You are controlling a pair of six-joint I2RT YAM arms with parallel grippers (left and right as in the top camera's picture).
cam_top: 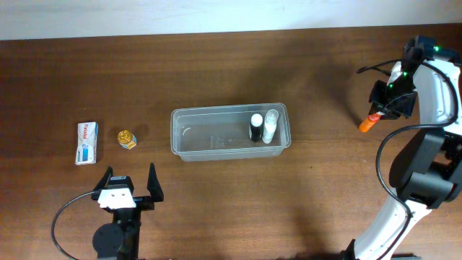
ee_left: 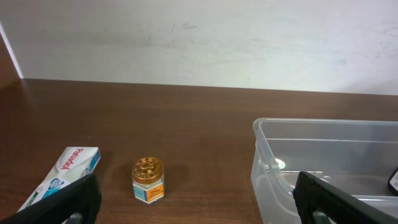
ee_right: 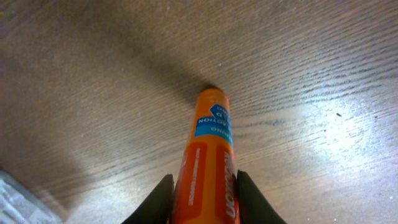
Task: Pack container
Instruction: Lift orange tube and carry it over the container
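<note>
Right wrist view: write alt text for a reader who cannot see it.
The right gripper is shut on an orange plastic tube with a blue label, which points away from the camera over a brown wooden table.

The black-fingered right claw point(ee_right: 204, 186) pinched an orange tube point(ee_right: 208, 143) with a blue, white-lettered label, above a dark brown, wood-grained surface point(ee_right: 93, 74). Ahead of the black-and-white left claw point(cam_top: 131, 172) were a gold-lidded jar point(ee_left: 148, 179) labelled blue and orange, a white box point(ee_left: 68, 168) with red lettering and a teal end, and the clear container point(ee_left: 323, 124). Inside it lay a black bottle point(cam_top: 255, 127) and a white bottle point(cam_top: 270, 126).
</note>
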